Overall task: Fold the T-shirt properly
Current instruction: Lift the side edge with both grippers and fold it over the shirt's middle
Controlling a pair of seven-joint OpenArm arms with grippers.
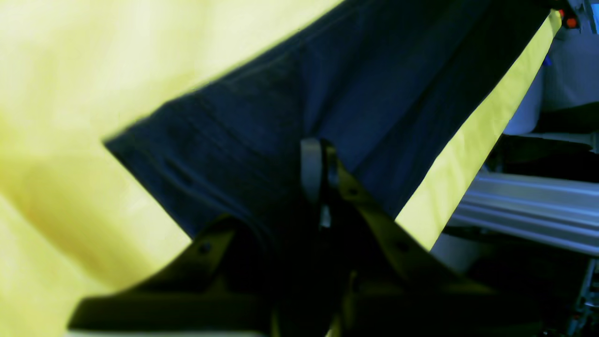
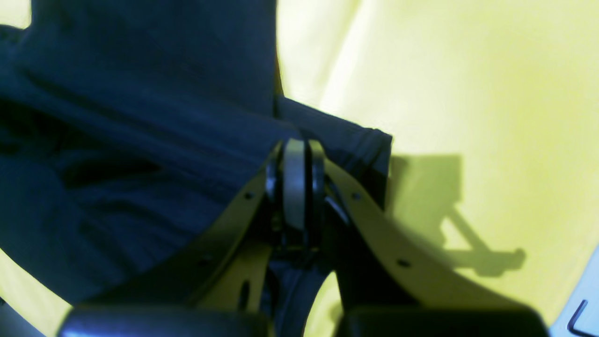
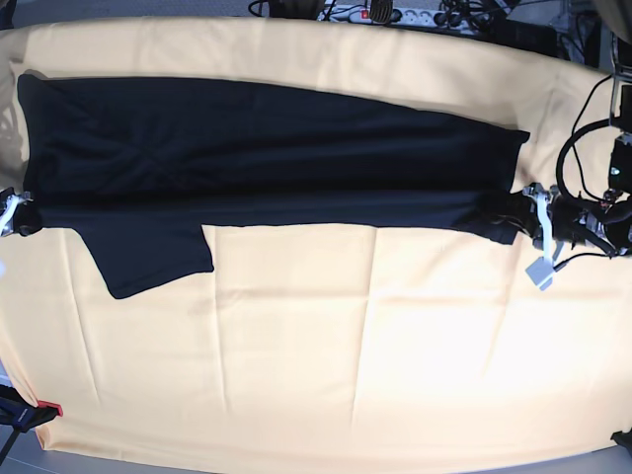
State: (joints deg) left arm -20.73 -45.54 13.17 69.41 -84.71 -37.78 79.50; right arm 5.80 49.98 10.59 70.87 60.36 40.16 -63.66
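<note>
The black T-shirt (image 3: 267, 148) lies stretched sideways across the far half of the yellow cloth, folded along its length, with one sleeve (image 3: 148, 252) sticking out toward the near side. My left gripper (image 3: 523, 205) is at its right end, shut on the hem fabric. In the left wrist view the T-shirt (image 1: 374, 93) runs taut away from the left gripper (image 1: 318, 159). My right gripper (image 3: 22, 212) is at the shirt's left end. In the right wrist view the right gripper (image 2: 297, 154) pinches a fold of the T-shirt (image 2: 140, 117).
The yellow tablecloth (image 3: 346, 346) covers the table. A power strip (image 3: 395, 12) and cables lie past the far edge. An aluminium rail (image 1: 529, 210) runs beyond the cloth's edge beside the left arm. A small red tag (image 3: 49, 408) sits at the near left corner.
</note>
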